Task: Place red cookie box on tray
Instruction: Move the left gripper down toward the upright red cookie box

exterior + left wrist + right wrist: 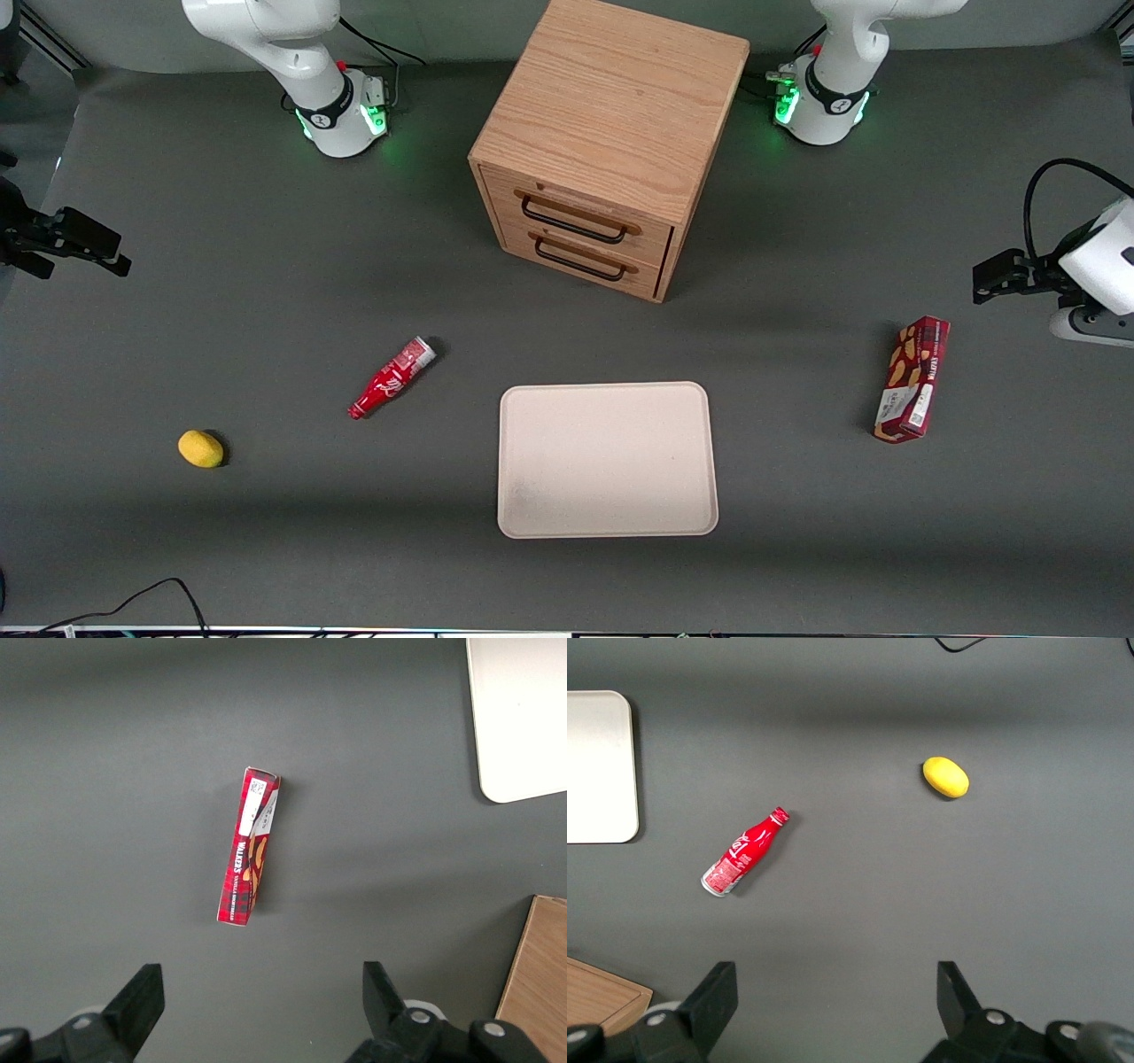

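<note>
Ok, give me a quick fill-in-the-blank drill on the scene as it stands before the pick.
1. The red cookie box lies on the ____, apart from the tray.
2. The gripper hovers near the box with its fingers ____.
3. The small red bottle lies on its ____, between the tray and the yellow lemon.
4. The wooden cabinet has ____ drawers, each with a dark handle.

Missing words: table; open; side; two
</note>
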